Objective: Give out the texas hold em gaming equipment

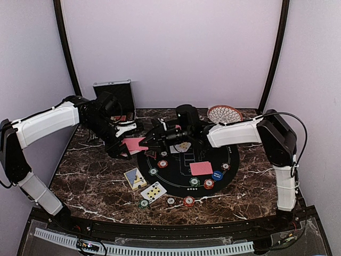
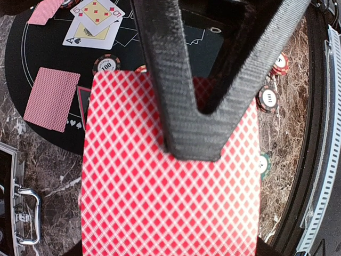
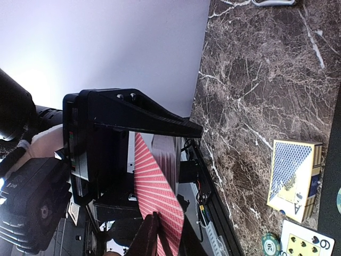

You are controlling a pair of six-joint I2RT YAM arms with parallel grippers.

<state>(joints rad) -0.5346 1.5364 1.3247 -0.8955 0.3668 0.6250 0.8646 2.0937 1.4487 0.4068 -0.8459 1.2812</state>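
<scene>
A red-backed card (image 2: 160, 202) was seen held in the air over the left rim of a round black mat (image 1: 176, 178), pinched between the fingers of the left end effector (image 1: 127, 145), which were set well apart on it; the right end effector (image 1: 152, 141) was placed against the card's opposite edge, one dark finger (image 3: 145, 234) being shown alongside that edge in the right wrist view, though whether its fingers were clamped on the card or merely narrowed about it could not be told; on the mat a second red-backed card (image 1: 201, 168) was laid face down, right of centre, with a blue chip (image 1: 217, 175) just beside it and a green chip (image 1: 194, 182) and a red chip (image 1: 209, 184) set close together below it; two face-up cards (image 1: 153, 191) were overlapped at the mat's near-left edge, and a blue-backed pack (image 1: 135, 178) was laid just beside them on the dark marbled bench (image 1: 90, 181); a further green chip (image 1: 144, 203), a white chip (image 1: 171, 201) and another red chip (image 1: 188, 201) were spread along the mat's near rim; at the back of the bench a silver case (image 1: 113, 93) was seen on the left with its lid upright, and a round woven dish (image 1: 225, 113) on the right, both well apart from the held card.
</scene>
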